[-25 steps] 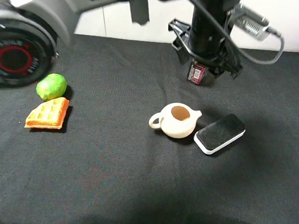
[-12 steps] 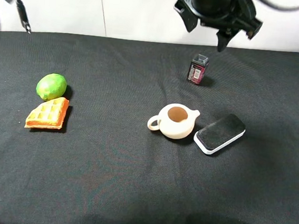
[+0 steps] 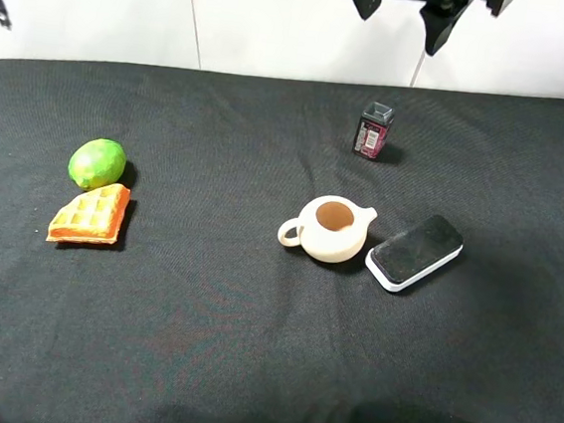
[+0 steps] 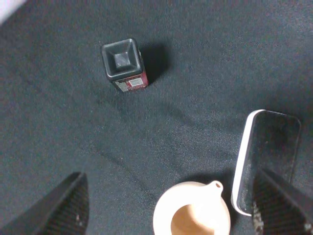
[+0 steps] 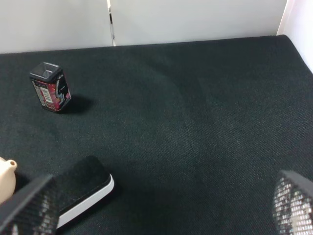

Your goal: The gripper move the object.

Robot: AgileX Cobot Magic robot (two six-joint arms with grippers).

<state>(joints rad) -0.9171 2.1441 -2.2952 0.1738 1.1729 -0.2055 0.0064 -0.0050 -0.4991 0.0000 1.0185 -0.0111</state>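
The cream teapot (image 3: 332, 231) stands upright and lidless near the middle of the black cloth, handle to the left and spout to the right. It also shows in the left wrist view (image 4: 191, 215), and its spout shows at the edge of the right wrist view (image 5: 5, 178). My left gripper (image 3: 400, 23) hangs high at the top edge of the exterior view, above the small can, open and empty; its wrist view (image 4: 169, 174) shows the jaws wide apart. My right gripper (image 5: 166, 177) is open and empty; I cannot find it in the exterior view.
A black-topped white eraser block (image 3: 415, 251) lies just right of the teapot. A small dark can (image 3: 374, 130) stands behind them. A green lime (image 3: 97, 164) and a waffle piece (image 3: 90, 213) lie at the left. A white wall backs the table.
My left gripper has risen from just above the small can to the top edge of the view, and its arm has left the upper left. The teapot and other things have stayed put.
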